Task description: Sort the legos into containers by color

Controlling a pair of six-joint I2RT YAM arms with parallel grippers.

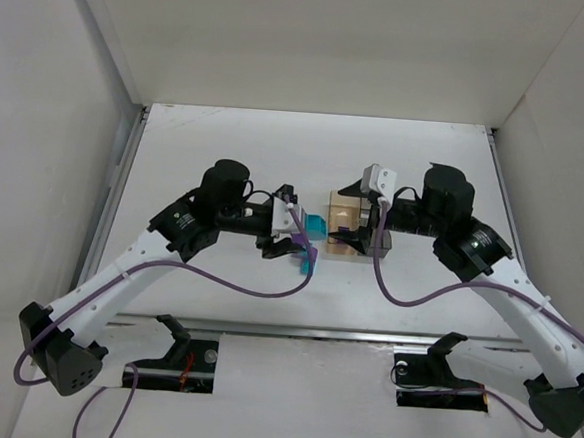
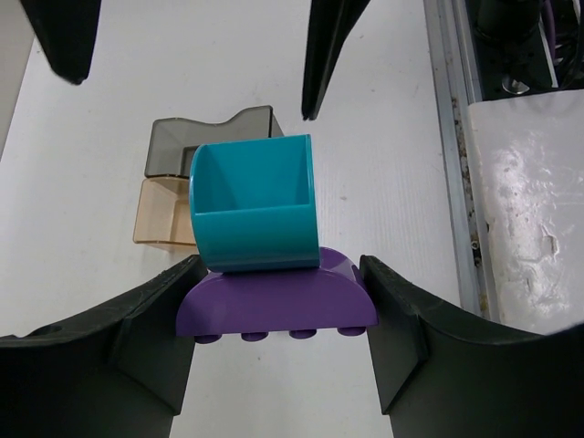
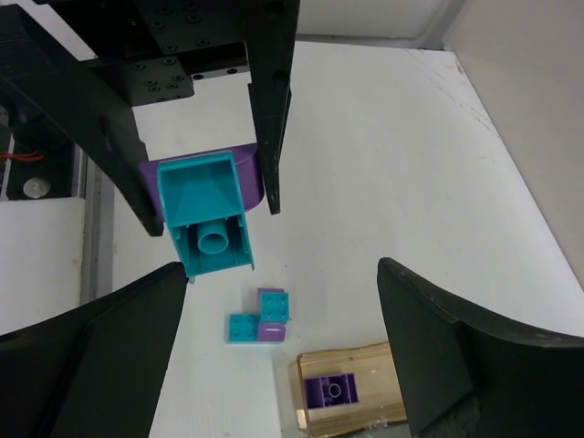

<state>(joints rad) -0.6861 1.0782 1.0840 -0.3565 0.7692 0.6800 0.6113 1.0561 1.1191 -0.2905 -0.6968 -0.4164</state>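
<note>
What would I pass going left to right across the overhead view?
Left arm's round black joint → left gripper clamping joined teal-and-purple plastic bricks → amber-orange translucent plastic bin → right arm's round black joint.

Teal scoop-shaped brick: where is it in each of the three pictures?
Top external: teal brick at centre, just left of the amber container.
Left wrist: centre, on a purple brick clamped between the fingers.
Right wrist: upper left, between the left arm's fingers.
Shared landmark: the amber container, in all three.
</note>
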